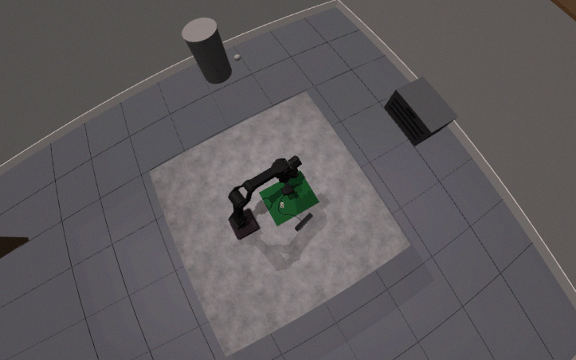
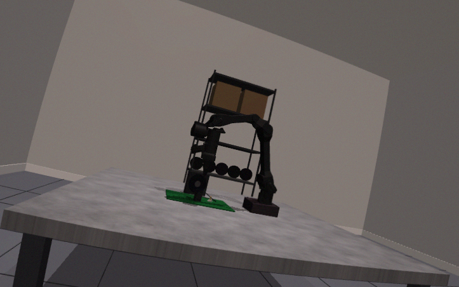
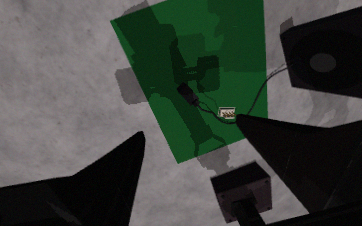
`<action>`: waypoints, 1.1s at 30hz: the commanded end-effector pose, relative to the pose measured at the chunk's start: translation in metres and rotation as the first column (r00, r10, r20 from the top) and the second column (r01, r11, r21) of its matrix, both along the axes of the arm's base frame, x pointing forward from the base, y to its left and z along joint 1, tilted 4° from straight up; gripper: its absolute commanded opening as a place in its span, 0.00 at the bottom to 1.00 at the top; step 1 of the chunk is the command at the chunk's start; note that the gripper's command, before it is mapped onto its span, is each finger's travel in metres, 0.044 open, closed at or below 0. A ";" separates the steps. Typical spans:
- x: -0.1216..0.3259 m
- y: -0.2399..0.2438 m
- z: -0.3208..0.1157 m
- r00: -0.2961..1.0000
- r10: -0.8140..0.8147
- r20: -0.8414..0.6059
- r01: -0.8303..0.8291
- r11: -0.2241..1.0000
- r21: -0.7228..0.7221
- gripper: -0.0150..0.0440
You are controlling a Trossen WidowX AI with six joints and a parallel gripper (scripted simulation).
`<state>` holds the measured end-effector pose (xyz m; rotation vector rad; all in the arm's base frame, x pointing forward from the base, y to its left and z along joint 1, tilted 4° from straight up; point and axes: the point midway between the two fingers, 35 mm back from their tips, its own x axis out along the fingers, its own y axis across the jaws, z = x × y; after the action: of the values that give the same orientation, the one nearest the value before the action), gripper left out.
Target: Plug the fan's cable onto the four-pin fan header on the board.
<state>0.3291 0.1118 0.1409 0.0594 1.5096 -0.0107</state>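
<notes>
Tool (image 3: 191, 135) is wide, holds nothing, high above board (image 3: 146, 45). Plug (image 3: 226, 113) looks seated on header; prob. only retreat left.

- We count one green board (image 3: 196, 65) below the gripper (image 3: 191, 137).
- One white header (image 3: 226, 113) near its right fingertip.
- One black plug (image 3: 186, 93) ahead of the fingers.
- One fan (image 3: 331, 55) at far right.
- One cable (image 3: 261, 90).

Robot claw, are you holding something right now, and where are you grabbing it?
Nothing is held. The gripper is wide open above the green board, and the black plug lies on the board below it.
</notes>
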 end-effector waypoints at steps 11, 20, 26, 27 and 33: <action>0.010 -0.018 0.034 0.828 0.561 0.031 -0.560 0.828 -0.016 1.00; 0.018 -0.013 -0.018 0.828 0.560 0.031 -0.560 0.828 -0.016 1.00; 0.016 -0.012 -0.065 0.828 0.560 0.031 -0.560 0.828 -0.016 1.00; 0.016 -0.012 -0.065 0.828 0.560 0.031 -0.560 0.828 -0.016 1.00; 0.017 -0.011 -0.071 0.828 0.560 0.031 -0.560 0.828 -0.016 1.00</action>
<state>0.3471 0.0999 0.0742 -0.3994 1.4403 0.4576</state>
